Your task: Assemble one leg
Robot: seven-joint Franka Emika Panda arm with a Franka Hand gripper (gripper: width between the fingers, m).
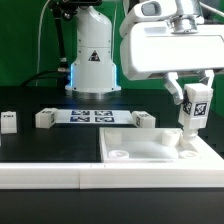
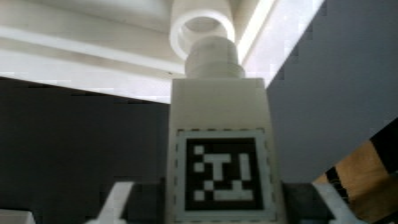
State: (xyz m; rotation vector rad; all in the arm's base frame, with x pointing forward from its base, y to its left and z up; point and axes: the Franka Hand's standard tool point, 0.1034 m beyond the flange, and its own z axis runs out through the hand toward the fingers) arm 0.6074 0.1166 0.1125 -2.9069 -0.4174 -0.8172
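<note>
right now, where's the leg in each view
Exterior view: the leg stands upright at the exterior view's right, held in the gripper over the white panel.
Wrist view: the leg fills the middle, seen along its length.
Shared landmark: the black-and-white tag on the leg's face.

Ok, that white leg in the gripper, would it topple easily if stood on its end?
Probably stiff: the leg looks like hard moulded plastic. Likely light: it is small against the gripper holding it. Taller than wide, so it could tip if left standing loose.
</note>
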